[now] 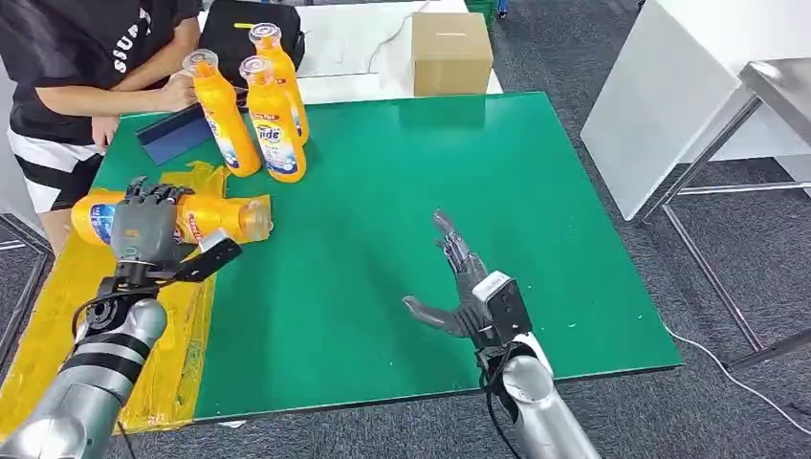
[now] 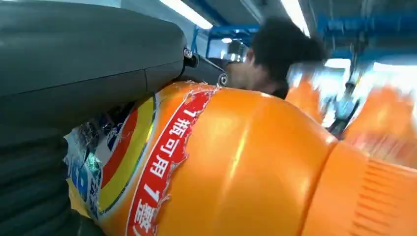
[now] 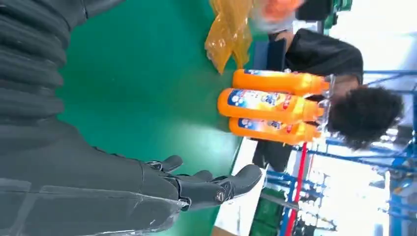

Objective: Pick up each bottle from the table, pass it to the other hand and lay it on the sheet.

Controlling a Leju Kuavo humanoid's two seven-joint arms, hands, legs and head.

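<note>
Step in hand: the left hand (image 1: 143, 225) is laying the orange plastic detergent bottle (image 1: 215, 218) on the crinkled yellow plastic sheet (image 1: 57, 306) at the left edge of the green mat-covered surface (image 1: 402, 210); judging by this, the hand-over is already done for this bottle.
Left fingers: wrapping over the bottle's middle, gripping it; the left wrist view is showing the label (image 2: 162, 162) close under the hand.
Right hand (image 1: 459, 287): hovering over the green surface, fingers spread, holding nothing.
Bottle axis: held on its side, long axis running left to right across the sheet, cap end (image 1: 256, 218) pointing toward the surface's middle, base toward the left edge.
Whether resting or just above the sheet: still held above it.
Waiting: three upright orange bottles (image 1: 273, 120) are standing near the far left corner, beside a person's hand (image 1: 177, 93).
Next move calls for: likely lowering the bottle onto the sheet, spreading the left fingers without rolling the bottle, then reaching for an upright one.
</note>
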